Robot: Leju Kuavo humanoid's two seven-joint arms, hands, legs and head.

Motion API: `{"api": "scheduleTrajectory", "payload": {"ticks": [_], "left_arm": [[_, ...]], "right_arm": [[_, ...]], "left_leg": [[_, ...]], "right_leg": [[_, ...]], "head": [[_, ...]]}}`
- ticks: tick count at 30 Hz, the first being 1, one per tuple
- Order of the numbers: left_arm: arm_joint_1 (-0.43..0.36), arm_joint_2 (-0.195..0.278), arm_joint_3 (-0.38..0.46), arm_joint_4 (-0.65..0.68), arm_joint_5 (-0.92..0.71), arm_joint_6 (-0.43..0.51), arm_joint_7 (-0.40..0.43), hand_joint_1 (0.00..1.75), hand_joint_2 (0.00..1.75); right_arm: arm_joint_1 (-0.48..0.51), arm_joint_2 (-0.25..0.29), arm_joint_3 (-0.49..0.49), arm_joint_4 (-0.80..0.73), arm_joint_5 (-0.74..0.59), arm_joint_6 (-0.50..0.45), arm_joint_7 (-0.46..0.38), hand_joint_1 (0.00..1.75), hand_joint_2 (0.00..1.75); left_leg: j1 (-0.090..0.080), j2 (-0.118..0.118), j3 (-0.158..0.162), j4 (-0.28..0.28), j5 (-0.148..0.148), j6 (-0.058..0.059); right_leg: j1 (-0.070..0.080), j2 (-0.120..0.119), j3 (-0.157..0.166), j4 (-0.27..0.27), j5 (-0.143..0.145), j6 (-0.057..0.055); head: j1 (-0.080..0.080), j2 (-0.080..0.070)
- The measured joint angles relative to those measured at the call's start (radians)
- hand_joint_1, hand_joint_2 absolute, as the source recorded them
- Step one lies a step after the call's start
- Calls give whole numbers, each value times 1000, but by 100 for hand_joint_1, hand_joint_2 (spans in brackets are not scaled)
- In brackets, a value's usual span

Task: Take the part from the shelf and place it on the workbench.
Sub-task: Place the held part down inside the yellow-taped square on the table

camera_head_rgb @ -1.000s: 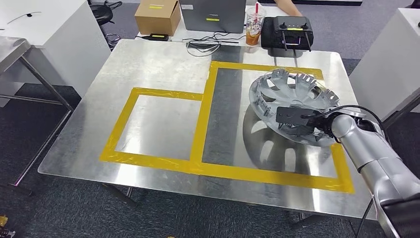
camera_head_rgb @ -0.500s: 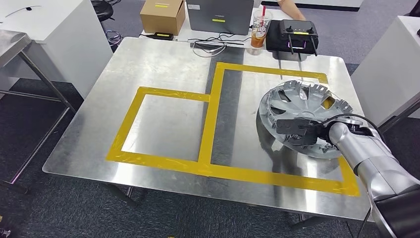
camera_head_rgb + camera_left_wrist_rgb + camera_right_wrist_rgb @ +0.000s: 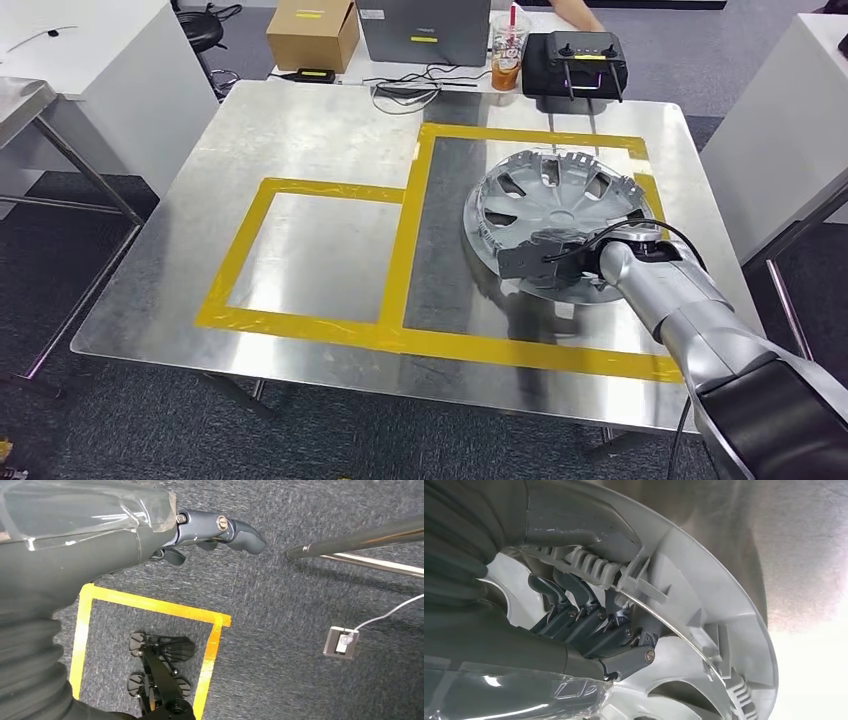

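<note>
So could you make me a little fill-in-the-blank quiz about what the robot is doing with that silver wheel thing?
1. The wheel cover is gripped by the robot's ____ hand.
2. The tape marking rectangles on the workbench is ____.
3. The wheel cover is over the ____ of the two taped rectangles.
4. Beyond the workbench, the drink cup stands beside a black ____.

Missing words: right; yellow; larger; controller

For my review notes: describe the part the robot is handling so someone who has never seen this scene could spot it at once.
On the shiny metal workbench marked with yellow tape rectangles, look inside the larger, right-hand rectangle. There the robot's right hand grips the near rim of a round silver plastic wheel cover. It is the only spoked disc on the bench, hollow side up with clips around its rim.
</note>
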Motion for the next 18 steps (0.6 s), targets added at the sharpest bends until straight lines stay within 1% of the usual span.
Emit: {"api": "scheduleTrajectory", "payload": {"ticks": [1,2,3,4,5,6,7,8,9,10,11,12,14,15,16,18], "left_arm": [[0,0,0,0,0,0,0,0,175],[0,0,0,0,1,1,0,0,175],[0,0,0,1,2,3,0,0,175],[0,0,-1,2,3,6,0,0,175],[0,0,-1,2,3,9,1,0,175],[0,0,-3,3,4,12,1,0,175],[1,0,-4,3,4,15,1,0,175],[1,1,-5,3,4,17,2,0,175],[1,2,-6,3,4,17,3,0,175],[2,2,-6,3,5,18,3,0,175],[2,3,-7,3,5,19,4,0,175],[3,4,-9,3,5,20,4,0,175],[5,5,-13,3,5,20,5,0,175],[6,4,-14,3,5,19,5,0,131],[6,2,-15,3,5,17,6,0,87],[7,-1,-16,3,4,12,8,0,0]], "right_arm": [[-6,14,4,0,0,1,2,168,175],[-11,28,8,1,1,2,5,168,175],[-15,43,13,2,1,3,9,168,175],[-16,58,17,4,0,3,13,168,175],[-17,73,22,5,1,2,17,168,175],[-19,87,26,6,1,0,20,168,175],[-21,99,30,7,2,-3,24,168,175],[-25,111,32,8,3,-6,29,126,131],[-30,119,35,9,4,-9,31,84,87],[-33,126,37,9,4,-11,33,42,44],[-36,132,39,10,4,-12,33,0,0],[-39,138,40,12,4,-13,34,0,0],[-45,147,42,14,2,-13,34,0,0],[-51,149,43,15,1,-13,35,0,0],[-56,151,43,17,0,-12,37,0,0],[-61,155,47,24,2,-1,47,0,0]], "left_leg": [[2,0,-25,55,-29,-6],[4,0,-57,124,-60,-11],[6,0,-89,189,-84,-14],[7,0,-112,232,-94,-14],[7,-1,-118,237,-85,-12],[6,-1,-104,202,-59,-6],[3,-2,-74,134,-22,4],[-2,-2,-39,60,7,15],[-7,-1,-11,2,27,25],[-12,0,6,-34,35,33],[-16,2,12,-46,34,36],[-18,3,14,-50,35,37],[-13,5,27,-69,45,39],[-11,5,33,-79,51,41],[-8,6,39,-87,56,42],[-10,5,39,-89,57,43]], "right_leg": [[1,1,1,0,0,-4],[2,2,1,0,0,-7],[3,5,1,0,0,-9],[6,7,1,0,-1,-9],[8,10,2,0,-1,-9],[11,13,3,0,-1,-9],[14,14,4,0,-1,-9],[16,15,4,0,-1,-9],[18,15,4,-1,-1,-9],[19,15,3,-2,-1,-9],[19,14,2,-3,-1,-8],[21,13,3,-5,0,-6],[21,9,-3,4,-7,-2],[22,7,-15,28,-21,-1],[22,6,-38,76,-44,-3],[20,5,-100,211,-98,-5]], "head": [[-1,0],[-3,0],[-3,0],[-3,0],[-3,0],[-3,0],[-3,0],[-3,0],[-2,0],[-3,0],[-3,0],[-3,0],[-2,0],[-1,0],[0,0],[0,0]]}}
